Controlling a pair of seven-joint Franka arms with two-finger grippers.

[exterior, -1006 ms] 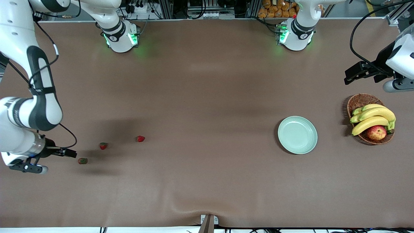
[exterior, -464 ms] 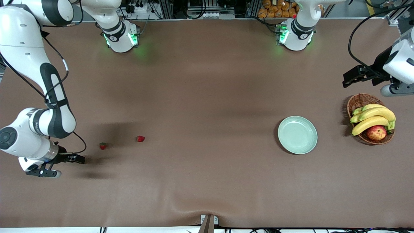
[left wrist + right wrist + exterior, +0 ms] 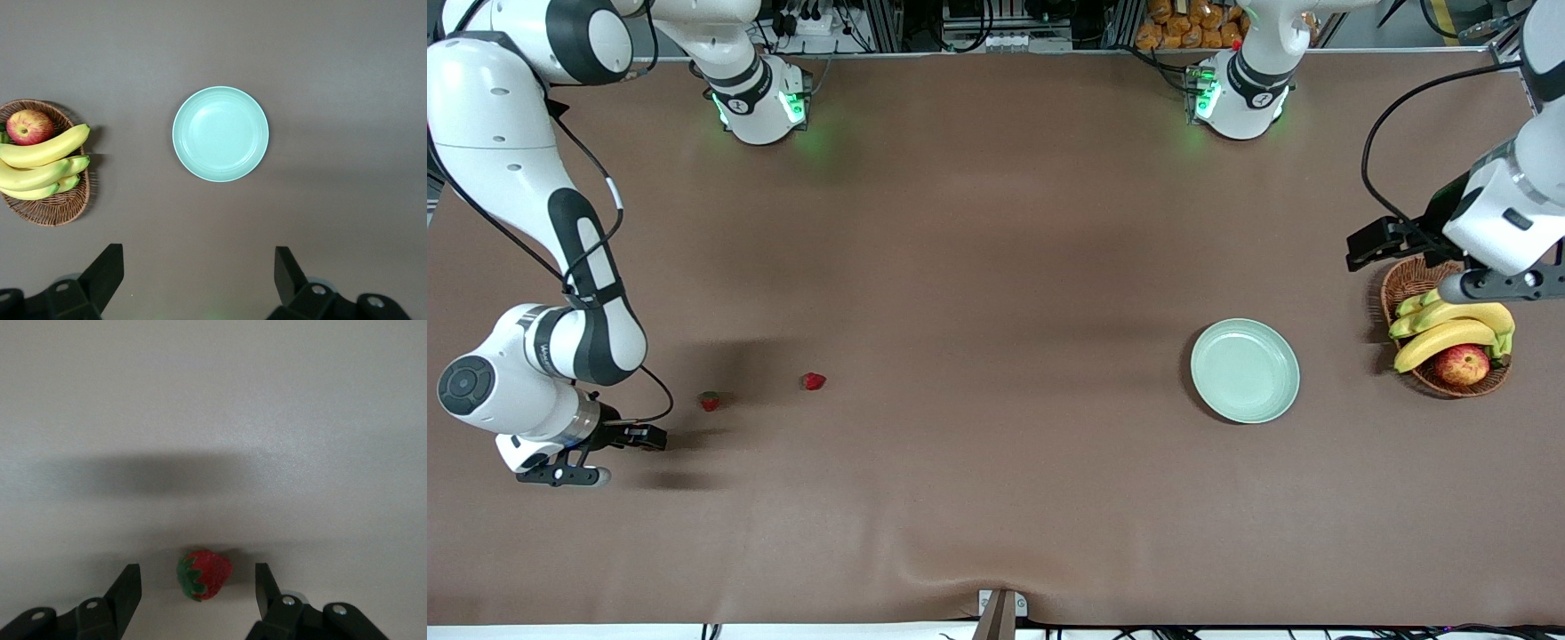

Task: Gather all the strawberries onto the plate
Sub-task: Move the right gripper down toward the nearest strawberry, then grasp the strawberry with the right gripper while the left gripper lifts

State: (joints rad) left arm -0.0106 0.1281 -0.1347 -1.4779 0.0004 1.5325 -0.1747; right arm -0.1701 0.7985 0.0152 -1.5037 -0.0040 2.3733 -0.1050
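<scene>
Left hand point(image 3: 1369, 242) now nearer basket point(image 3: 1414, 280), brown tabletop point(image 3: 996, 267)

- No text, label, brand, number or sign can be read in any view;
- Small marks on the arm bases point(image 3: 758, 98) and on a joint of the right arm point(image 3: 547, 342) are too small to make out

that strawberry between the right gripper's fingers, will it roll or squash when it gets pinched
The strawberry lies on its side, rounded and tapered, so a nudge would probably roll it in a curve. It looks tiny between the right gripper fingers, so likely very light. The fingers stand apart from it; an off-centre pinch might squirt it out.
</scene>
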